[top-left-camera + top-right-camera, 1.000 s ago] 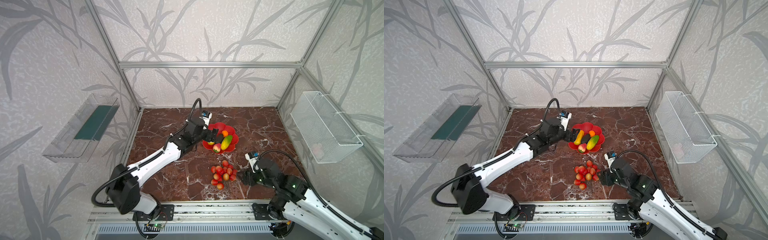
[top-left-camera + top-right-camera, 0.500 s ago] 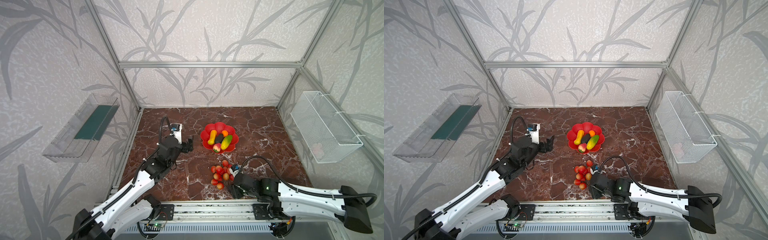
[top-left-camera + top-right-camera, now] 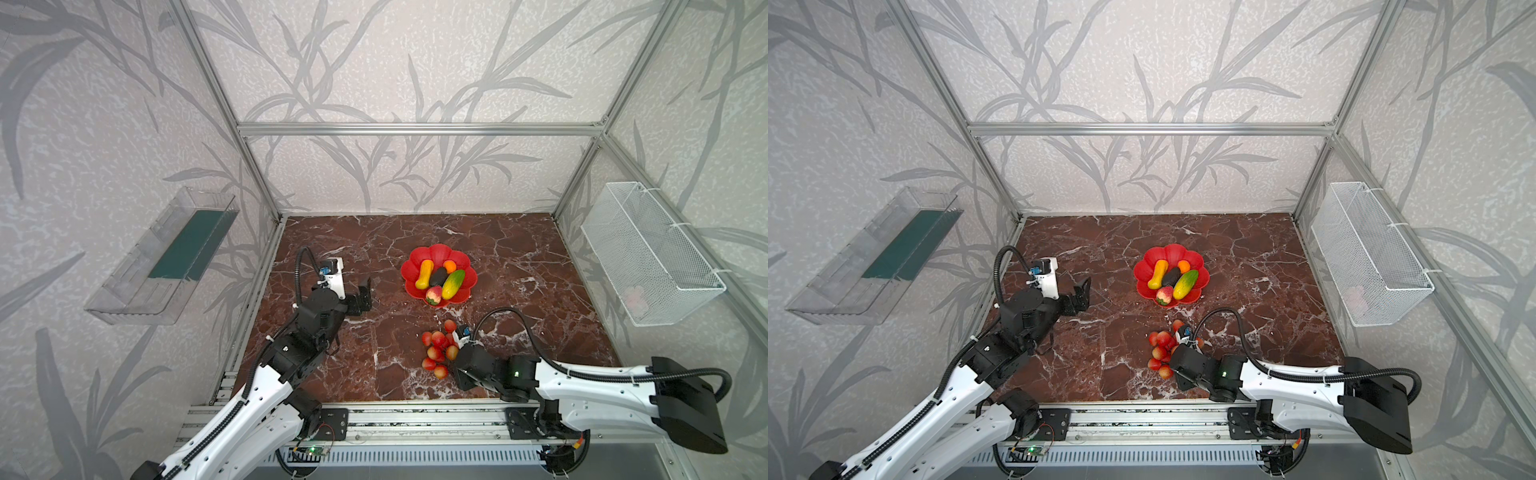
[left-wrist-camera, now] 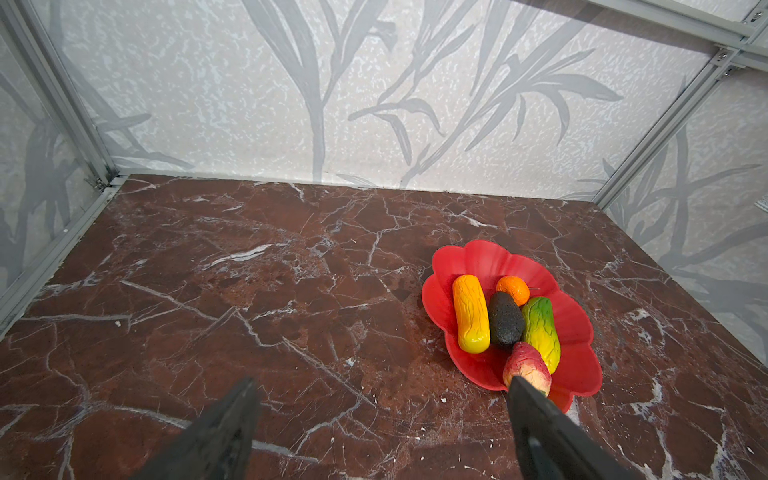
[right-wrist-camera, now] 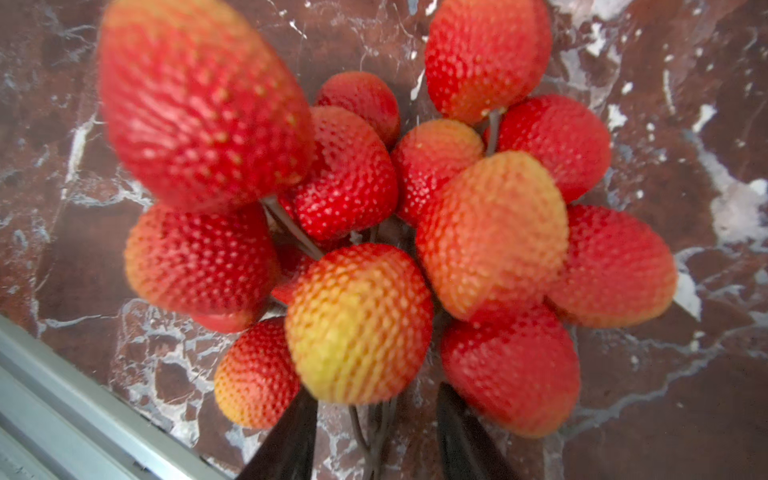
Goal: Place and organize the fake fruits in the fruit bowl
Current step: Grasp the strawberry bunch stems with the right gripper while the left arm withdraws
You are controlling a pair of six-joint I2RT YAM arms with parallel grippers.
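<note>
**Now only the berry bunch is left outside the bowl**

Well, the picture has shifted in a second. The left gripper (image 4: 380,386), which was right at the red bowl (image 3: 432,252) a moment ago, has backed off to the left of it. It hangs over bare table (image 3: 374,249) with its jaws spread wide and nothing between them.

Five pieces lie in the bowl:
- a yellow-orange curved fruit (image 4: 469,313)
- a dark oval fruit (image 4: 505,318) beside it
- a small orange ball (image 4: 512,289) behind
- a green-yellow fruit (image 4: 540,328)
- a red-and-yellow fruit (image 4: 525,368) at the near rim

On the other side, the right gripper (image 5: 376,409) has swung in from beside the berry bunch (image 3: 436,349) to sit right over it. The bunch lies on the table, near the front edge and apart from the bowl. In the right wrist view the jaws have narrowed and straddle the thin stems under the berries. There is a gap on each side, so I'd say the pinch is not made yet.

My read: the left arm's job looks finished, and this bunch is the last thing to go. The bowl is crowded, so it will probably have to go on top of the others or on the bare red part at the back.
</note>
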